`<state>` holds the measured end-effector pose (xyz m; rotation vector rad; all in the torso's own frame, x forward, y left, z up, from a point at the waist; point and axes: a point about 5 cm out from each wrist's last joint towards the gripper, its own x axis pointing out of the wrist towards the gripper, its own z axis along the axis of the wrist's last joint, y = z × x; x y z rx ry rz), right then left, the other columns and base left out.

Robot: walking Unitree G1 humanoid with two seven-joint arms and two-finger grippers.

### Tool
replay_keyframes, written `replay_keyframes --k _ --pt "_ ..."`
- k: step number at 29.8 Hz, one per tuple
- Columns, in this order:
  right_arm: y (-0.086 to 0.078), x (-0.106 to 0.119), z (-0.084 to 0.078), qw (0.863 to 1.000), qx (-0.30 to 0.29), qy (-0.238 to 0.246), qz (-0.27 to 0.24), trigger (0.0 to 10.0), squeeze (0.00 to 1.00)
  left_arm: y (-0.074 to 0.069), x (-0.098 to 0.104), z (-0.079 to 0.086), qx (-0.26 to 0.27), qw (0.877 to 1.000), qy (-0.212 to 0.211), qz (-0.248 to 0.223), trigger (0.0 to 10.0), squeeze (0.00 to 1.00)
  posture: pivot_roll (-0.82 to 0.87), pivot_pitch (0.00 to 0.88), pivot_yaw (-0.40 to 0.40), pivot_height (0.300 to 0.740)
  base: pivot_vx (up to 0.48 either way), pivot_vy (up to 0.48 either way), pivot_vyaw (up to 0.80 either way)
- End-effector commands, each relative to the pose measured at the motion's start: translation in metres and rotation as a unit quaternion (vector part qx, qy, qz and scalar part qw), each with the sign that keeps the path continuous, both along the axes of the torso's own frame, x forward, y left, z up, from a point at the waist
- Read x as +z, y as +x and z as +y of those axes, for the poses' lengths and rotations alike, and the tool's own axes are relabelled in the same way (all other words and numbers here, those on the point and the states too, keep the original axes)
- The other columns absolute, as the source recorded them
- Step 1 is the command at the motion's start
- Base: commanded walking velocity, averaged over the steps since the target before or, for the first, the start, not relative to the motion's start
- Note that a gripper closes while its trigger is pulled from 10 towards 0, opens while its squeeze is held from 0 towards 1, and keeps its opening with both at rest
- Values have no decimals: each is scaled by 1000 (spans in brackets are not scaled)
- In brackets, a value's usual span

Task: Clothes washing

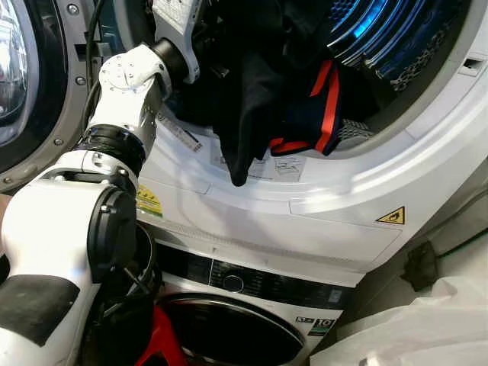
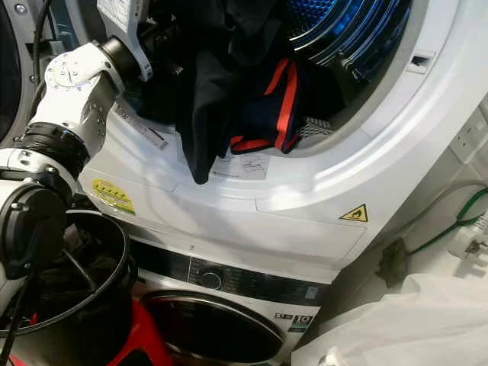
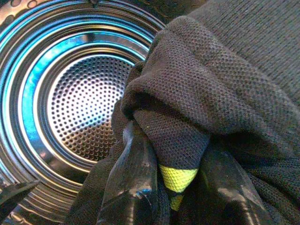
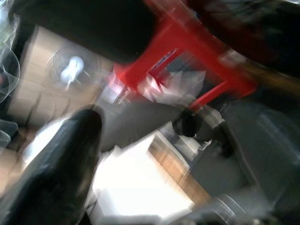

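I had the upper washing machine (image 1: 328, 206) in front of me, stacked over a 2nd machine (image 1: 252, 305), its door opening wide and its steel drum (image 3: 79, 108) lit blue and bare at the back. A heap of dark clothes (image 1: 252, 107) sat on the lip of that opening, 1 black piece hanging down over the white rim and a navy garment with red stripes (image 1: 324, 107) lying just beside it. My left arm (image 1: 126, 114) reached up into the opening, and the left tool (image 3: 180, 187) was clamped on a fold of dark knit fabric (image 3: 211, 93) with a yellow band showing between its fingers. I judged the risk to be the draped piece sliding out over the rim if I pushed only the pinched fold, or the cloth snagging at the door seal. There was plenty of open room deep in the drum, less at the crowded lip. The right tool's (image 4: 61, 159) view was blurred; I could not tell its state.
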<state>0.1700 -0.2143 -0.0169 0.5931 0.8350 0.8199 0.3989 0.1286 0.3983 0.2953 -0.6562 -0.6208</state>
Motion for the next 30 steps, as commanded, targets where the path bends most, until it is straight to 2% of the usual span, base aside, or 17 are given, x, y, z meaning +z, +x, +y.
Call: replay_keyframes --k 1,2,3,4,5,8,11,12,15,18,19,22,23,27,28,29,30 --pt "0 -11 -8 998 -55 -37 20 10000 0 3 -9 -1 2 1000 7 23 0 0 -91 0 -84 740 0 0 0" --pt "1 -20 -9 993 -80 -83 21 10000 0 3 -9 -1 4 1000 7 22 0 0 -94 0 -83 740 0 0 0" --pt "1 -36 -12 979 -131 -146 52 10000 0 4 -9 -1 5 1000 4 22 0 0 -87 0 -81 740 0 0 0" --pt "1 -36 -12 979 -131 -146 52 10000 0 4 -9 -1 5 1000 4 22 0 0 -87 0 -81 740 0 0 0" --pt "-1 -45 -14 966 -160 -192 71 10000 0 4 -8 -2 6 1000 3 23 0 0 -86 0 -81 740 0 0 0" --pt "-3 -55 -8 952 -203 -205 107 10000 0 4 -9 -4 6 1000 9 24 0 0 -79 0 -75 740 0 0 0" --pt "-1 -59 1 945 -228 -205 112 10000 0 4 -10 -4 8 1000 10 27 0 0 -78 0 -70 740 0 0 0" --pt "4 -59 0 936 -246 -230 102 10000 0 5 -10 -3 11 999 7 29 0 0 -79 0 -65 740 0 0 0" --pt "4 -64 0 915 -234 -314 92 10000 0 6 -11 0 13 999 -7 41 0 0 -82 0 -51 740 0 0 0" --pt "0 -69 6 896 -232 -365 103 10000 0 7 -12 1 8 999 -18 50 0 0 -62 0 -39 740 0 0 0" --pt "0 -69 6 896 -232 -365 103 10000 0 7 -12 1 8 999 -18 50 0 0 -62 0 -39 740 0 0 0" --pt "13 -67 16 867 -210 -448 67 10000 0 7 -17 -5 -11 998 1 60 0 0 -41 0 -16 740 0 0 0" --pt "13 -67 16 867 -210 -448 67 10000 0 7 -17 -5 -11 998 1 60 0 0 -41 0 -16 740 0 0 0" --pt "19 -67 31 845 -150 -511 45 10000 0 7 -23 -7 -16 997 16 68 0 0 -43 0 -5 740 0 0 0" --pt "18 -68 44 846 -127 -514 53 10000 0 8 -24 -7 -14 997 15 70 0 0 -43 0 0 740 0 0 0" --pt "18 -68 44 846 -127 -514 53 10000 0 8 -24 -7 -14 997 15 70 0 0 -43 0 0 740 0 0 0" --pt "17 -70 58 853 -97 -511 50 10000 0 8 -24 -8 -13 997 10 72 0 0 -45 0 3 740 0 0 0"
